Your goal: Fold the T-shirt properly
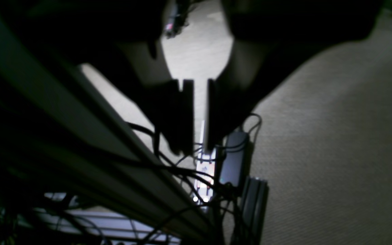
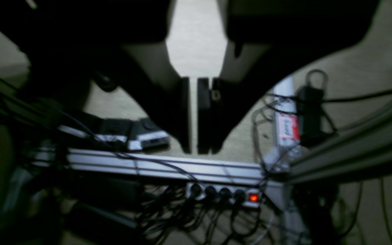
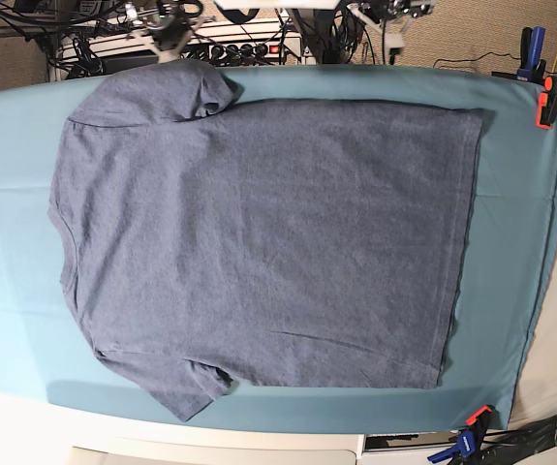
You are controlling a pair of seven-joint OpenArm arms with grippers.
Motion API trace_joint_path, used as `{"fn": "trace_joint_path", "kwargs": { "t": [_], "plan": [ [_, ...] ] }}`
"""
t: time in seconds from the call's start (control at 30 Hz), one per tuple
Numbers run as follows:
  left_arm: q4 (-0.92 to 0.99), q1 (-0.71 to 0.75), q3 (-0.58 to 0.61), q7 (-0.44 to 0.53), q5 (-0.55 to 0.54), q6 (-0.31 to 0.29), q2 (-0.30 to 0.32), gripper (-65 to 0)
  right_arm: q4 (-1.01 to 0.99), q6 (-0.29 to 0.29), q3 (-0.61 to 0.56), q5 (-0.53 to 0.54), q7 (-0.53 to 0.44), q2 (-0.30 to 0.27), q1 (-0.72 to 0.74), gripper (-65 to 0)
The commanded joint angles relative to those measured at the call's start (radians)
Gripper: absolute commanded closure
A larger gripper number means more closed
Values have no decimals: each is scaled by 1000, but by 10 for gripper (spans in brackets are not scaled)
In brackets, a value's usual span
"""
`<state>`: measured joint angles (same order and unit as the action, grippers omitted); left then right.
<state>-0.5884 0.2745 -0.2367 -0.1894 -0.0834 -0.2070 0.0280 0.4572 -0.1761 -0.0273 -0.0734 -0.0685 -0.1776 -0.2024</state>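
The T-shirt (image 3: 259,242) lies spread flat on the teal table cloth (image 3: 12,291), plain side up, collar at the left and hem at the right. One sleeve points to the far edge and the other to the near edge. Both grippers show partly at the top edge of the base view. In the left wrist view my left gripper (image 1: 199,149) hangs over the floor, its jaws nearly together with nothing between them. My right gripper (image 2: 194,149) likewise hangs over the floor beside the table frame, its jaws a thin slit apart and empty.
An orange clamp (image 3: 549,97) and a blue and orange clamp (image 3: 472,431) pin the cloth at the right corners. Below the grippers lie carpet (image 1: 335,136), tangled cables, a power strip (image 2: 223,195) and aluminium frame rails (image 2: 168,166).
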Motion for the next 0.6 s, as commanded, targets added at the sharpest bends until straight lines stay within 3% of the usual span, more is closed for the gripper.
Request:
{"fn": "trace_joint_path", "kwargs": {
  "t": [0.0, 0.17, 0.27, 0.33, 0.57],
  "plan": [
    [-25, 19, -2, 2, -15, -5, 12, -41, 16, 5, 2, 6, -17, -22, -10, -29],
    [-119, 93, -2, 2, -33, -12, 58, -41, 93, 6, 3, 5, -34, -78, -64, -29],
    [-200, 151, -2, 2, -33, -58, 93, -41, 175, 5, 3, 5, -36, -102, -116, -29],
    [-261, 195, -2, 2, -33, -82, 118, -41, 237, 8, 3, 5, -37, -111, -153, -29],
    [-493, 362, -2, 2, -33, -83, 187, -41, 465, 12, 3, 5, -34, -127, -306, -29]
  ]
}}
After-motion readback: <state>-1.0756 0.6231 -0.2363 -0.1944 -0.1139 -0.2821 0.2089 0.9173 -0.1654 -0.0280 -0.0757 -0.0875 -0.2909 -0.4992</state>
